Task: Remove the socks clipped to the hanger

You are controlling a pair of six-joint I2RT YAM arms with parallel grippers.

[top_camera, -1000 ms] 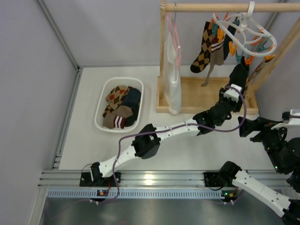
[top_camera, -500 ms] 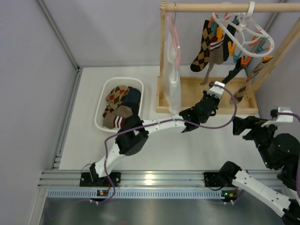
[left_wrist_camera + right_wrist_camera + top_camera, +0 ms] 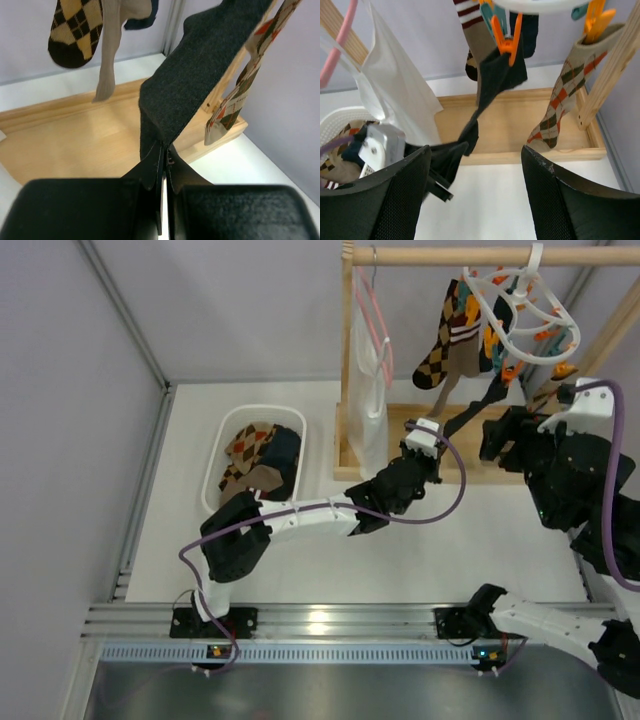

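The white oval hanger [image 3: 520,310] hangs from the wooden rod, with orange and teal clips. A brown-and-tan argyle sock [image 3: 438,340] and a taupe striped-cuff sock [image 3: 463,348] hang from it. My left gripper [image 3: 432,438] is shut on the toe end of the dark navy sock [image 3: 485,398], which is stretched taut up to an orange clip [image 3: 505,42]. The wrist view shows the jaws [image 3: 165,150] pinched on the dark fabric [image 3: 200,75]. My right gripper [image 3: 498,437] is open and empty just below the hanger, facing the sock [image 3: 495,80]. A tan-and-orange argyle sock [image 3: 560,100] hangs at the right.
A white basket [image 3: 215,465] at the left holds several socks. The wooden rack's base [image 3: 400,445] and posts stand behind the grippers. A white cloth bag [image 3: 372,430] hangs on a pink wire hanger [image 3: 375,320] by the left post.
My left gripper has pulled left and toward the near side, drawing the navy sock taut and tilting the hanger left. My right arm has risen toward the hanger.
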